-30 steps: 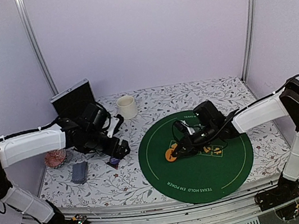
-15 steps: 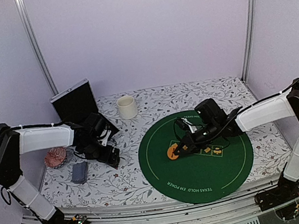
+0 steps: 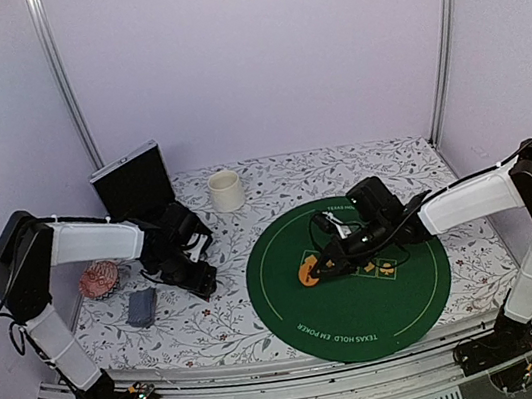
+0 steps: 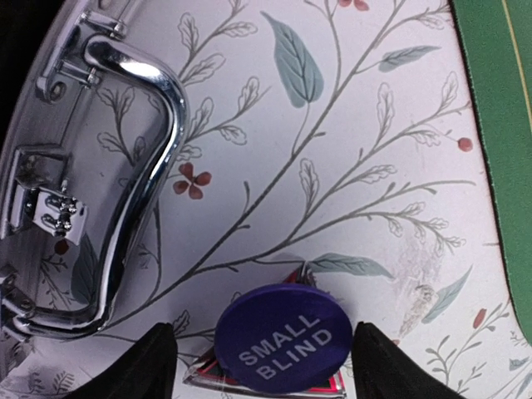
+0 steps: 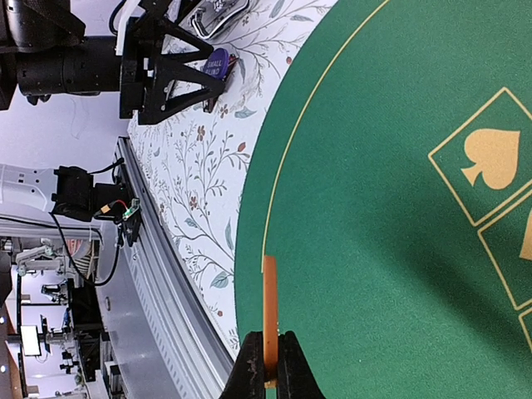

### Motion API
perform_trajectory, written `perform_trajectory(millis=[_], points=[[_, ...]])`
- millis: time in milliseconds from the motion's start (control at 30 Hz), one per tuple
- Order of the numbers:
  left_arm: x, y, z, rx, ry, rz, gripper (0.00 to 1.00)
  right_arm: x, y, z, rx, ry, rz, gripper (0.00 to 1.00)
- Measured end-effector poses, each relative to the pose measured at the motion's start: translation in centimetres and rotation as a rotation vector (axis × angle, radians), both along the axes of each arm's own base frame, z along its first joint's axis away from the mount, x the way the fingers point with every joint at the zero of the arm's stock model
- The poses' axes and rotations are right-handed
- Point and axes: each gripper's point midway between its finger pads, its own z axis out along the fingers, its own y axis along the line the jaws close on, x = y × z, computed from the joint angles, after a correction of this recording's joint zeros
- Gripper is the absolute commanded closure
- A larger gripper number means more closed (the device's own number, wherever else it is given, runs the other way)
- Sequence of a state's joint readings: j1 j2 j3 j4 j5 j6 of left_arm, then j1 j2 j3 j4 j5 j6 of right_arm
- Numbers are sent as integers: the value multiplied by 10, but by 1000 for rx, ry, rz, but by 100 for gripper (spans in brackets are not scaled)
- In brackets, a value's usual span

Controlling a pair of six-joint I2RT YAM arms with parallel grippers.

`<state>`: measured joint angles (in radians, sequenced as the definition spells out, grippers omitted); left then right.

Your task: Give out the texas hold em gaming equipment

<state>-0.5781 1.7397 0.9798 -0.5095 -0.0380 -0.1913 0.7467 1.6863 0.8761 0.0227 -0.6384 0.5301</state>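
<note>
A purple disc (image 4: 283, 337) printed SMALL BLIND lies on the black-red triangular token (image 4: 204, 374) on the floral cloth. My left gripper (image 4: 266, 362) stands open astride it, one finger on each side, with a gap on the left side. From above, this gripper (image 3: 201, 279) is low, just left of the green poker mat (image 3: 386, 317). My right gripper (image 5: 268, 366) is shut on an orange round disc (image 5: 269, 307), held on edge just above the mat (image 5: 399, 249). In the top view that disc (image 3: 305, 274) hangs over the mat's left part.
The silver-edged black case (image 3: 131, 180) stands open at the back left, its chrome handle (image 4: 141, 191) close to my left fingers. A cream mug (image 3: 225, 191) sits behind the mat. Grey-blue cards (image 3: 142, 306) and a reddish bowl lie at the left.
My left gripper has pulled back to the left and come down around the purple disc, its fingers narrowing. The right gripper keeps the orange disc, almost still.
</note>
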Motion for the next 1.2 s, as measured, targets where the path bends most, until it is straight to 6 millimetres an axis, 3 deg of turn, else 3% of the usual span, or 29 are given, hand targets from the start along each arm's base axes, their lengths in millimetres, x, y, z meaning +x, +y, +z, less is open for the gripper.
perform_trajectory(millis=[100,233,500,733,867,967,1067,1133,1200], points=[[0,-3,0,-3,-1,-12,35,0,0,-2,-3,0,3,98],[0,-6,-3,-3,1,-19,46,-1,0,-4,-7,3,8,98],[1,-8,-2,-3,-7,-32,80,-1,-1,-5,-13,1,12,98],[0,-10,2,2,-8,-38,85,-1,-2,-5,-15,3,10,98],[7,-20,24,-23,-51,-54,86,3,-6,2,-8,-6,-4,98],[19,-49,55,-75,-127,-110,86,9,-13,17,8,-31,-27,98],[21,-94,80,-147,-181,-206,88,14,-24,36,22,-64,-60,98],[19,-125,85,-182,-188,-270,88,13,-34,45,22,-82,-83,98],[11,-154,77,-198,-174,-337,88,6,-45,49,13,-85,-99,98]])
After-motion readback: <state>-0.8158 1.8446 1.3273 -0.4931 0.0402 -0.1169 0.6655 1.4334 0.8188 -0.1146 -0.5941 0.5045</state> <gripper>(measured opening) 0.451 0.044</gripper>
